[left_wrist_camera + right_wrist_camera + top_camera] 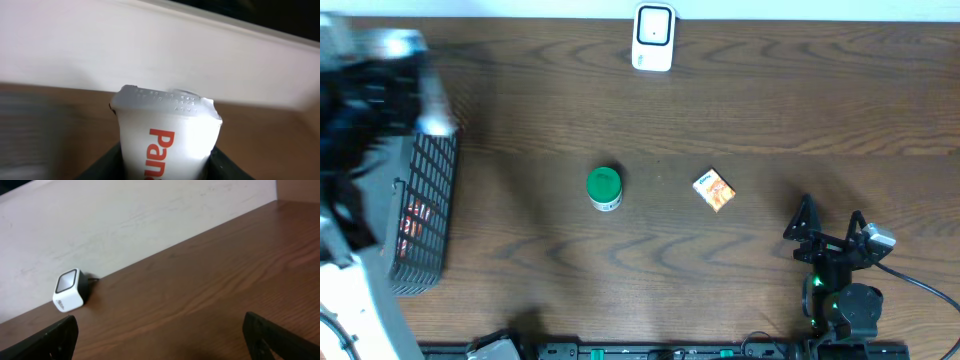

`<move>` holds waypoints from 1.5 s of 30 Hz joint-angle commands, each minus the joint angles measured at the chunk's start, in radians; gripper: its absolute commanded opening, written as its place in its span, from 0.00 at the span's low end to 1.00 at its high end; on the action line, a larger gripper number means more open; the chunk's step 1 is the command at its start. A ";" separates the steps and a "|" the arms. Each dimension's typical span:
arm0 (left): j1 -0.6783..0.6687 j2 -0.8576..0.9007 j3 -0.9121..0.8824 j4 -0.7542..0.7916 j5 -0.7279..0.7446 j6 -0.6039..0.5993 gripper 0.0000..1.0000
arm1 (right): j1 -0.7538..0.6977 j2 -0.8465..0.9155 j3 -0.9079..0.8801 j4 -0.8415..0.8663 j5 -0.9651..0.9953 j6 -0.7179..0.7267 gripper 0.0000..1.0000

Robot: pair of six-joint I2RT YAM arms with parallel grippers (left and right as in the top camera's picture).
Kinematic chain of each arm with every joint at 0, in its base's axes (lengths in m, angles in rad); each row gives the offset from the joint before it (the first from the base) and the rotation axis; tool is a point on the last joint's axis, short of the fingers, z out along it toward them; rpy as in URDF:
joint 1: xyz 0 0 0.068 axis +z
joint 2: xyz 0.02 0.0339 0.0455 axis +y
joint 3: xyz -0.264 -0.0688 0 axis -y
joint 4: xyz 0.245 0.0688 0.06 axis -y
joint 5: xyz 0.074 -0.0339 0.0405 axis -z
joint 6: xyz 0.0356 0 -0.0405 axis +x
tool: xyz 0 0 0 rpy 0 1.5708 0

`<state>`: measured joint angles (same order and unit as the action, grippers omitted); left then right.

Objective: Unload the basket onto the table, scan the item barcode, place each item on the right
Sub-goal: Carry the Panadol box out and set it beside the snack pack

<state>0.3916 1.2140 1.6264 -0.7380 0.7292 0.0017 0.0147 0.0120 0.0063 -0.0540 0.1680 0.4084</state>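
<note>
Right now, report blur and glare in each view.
Overhead: the left arm is motion-smeared, the scanner and green-lidded jar crisp. Left wrist: the background streaks, the white box shows clearly. Right wrist: sharp, evenly lit.

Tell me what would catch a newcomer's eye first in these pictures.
Up close in the left wrist view, a white box with red lettering dominates, gripped by the left end effector. From overhead, a green-lidded jar and a small orange box sit mid-table, with a white scanner at the far edge.
</note>
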 commanded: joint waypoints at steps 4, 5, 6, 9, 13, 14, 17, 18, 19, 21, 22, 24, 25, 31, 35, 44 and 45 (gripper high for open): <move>-0.448 0.071 -0.017 -0.046 -0.077 -0.047 0.44 | 0.000 -0.005 -0.001 -0.003 -0.001 -0.013 0.99; -0.516 0.095 -0.024 -0.047 -0.125 -0.058 0.44 | 0.000 -0.005 -0.001 -0.003 -0.001 -0.013 0.99; -0.570 0.119 -0.029 -0.047 -0.159 -0.069 0.45 | 0.000 -0.005 -0.001 -0.003 -0.001 -0.013 0.99; -0.725 0.226 -0.037 -0.046 -0.246 -0.109 0.45 | 0.000 -0.005 -0.001 -0.003 -0.001 -0.013 0.99; -0.857 0.404 -0.037 -0.037 -0.410 -0.229 0.45 | 0.000 -0.005 -0.001 -0.003 -0.001 -0.013 0.99; -0.878 0.446 -0.037 -0.037 -0.451 -0.268 0.45 | 0.000 -0.005 -0.001 -0.003 -0.001 -0.013 0.99; -0.931 0.586 -0.037 -0.009 -0.548 -0.433 0.45 | 0.000 -0.005 -0.001 -0.003 -0.001 -0.013 0.99; -0.938 0.606 -0.037 0.001 -0.555 -0.462 0.45 | 0.000 -0.005 -0.001 -0.003 -0.001 -0.013 0.99; -0.949 0.649 -0.037 0.025 -0.570 -0.534 0.45 | 0.000 -0.005 -0.001 -0.003 -0.001 -0.013 0.99; -0.969 0.715 -0.037 0.063 -0.587 -0.661 0.45 | 0.000 -0.005 -0.001 -0.003 -0.001 -0.013 0.99; -0.978 0.743 -0.037 0.077 -0.593 -0.720 0.45 | 0.000 -0.005 -0.001 -0.003 -0.001 -0.013 0.99; -0.999 0.802 -0.037 0.094 -0.617 -0.859 0.45 | 0.000 -0.005 -0.001 -0.003 -0.001 -0.013 0.99; -1.024 0.853 -0.037 0.090 -0.671 -1.018 0.45 | 0.000 -0.005 -0.001 -0.003 -0.001 -0.013 0.99; -1.085 0.914 -0.037 0.074 -0.781 -1.464 0.81 | 0.000 -0.005 -0.001 -0.003 -0.001 -0.013 0.99; -1.080 0.883 -0.031 0.089 -0.817 -1.492 0.95 | 0.000 -0.005 -0.001 -0.003 -0.001 -0.013 0.99; -0.992 0.576 -0.004 0.133 -0.877 -1.040 0.95 | 0.000 -0.005 -0.001 -0.003 -0.001 -0.013 0.99; -0.975 0.521 -0.003 0.142 -0.879 -0.958 0.95 | 0.000 -0.005 -0.001 -0.003 -0.001 -0.013 0.99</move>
<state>-0.6277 1.9190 1.5917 -0.6178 -0.0887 -1.2354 0.0147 0.0120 0.0063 -0.0544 0.1680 0.4084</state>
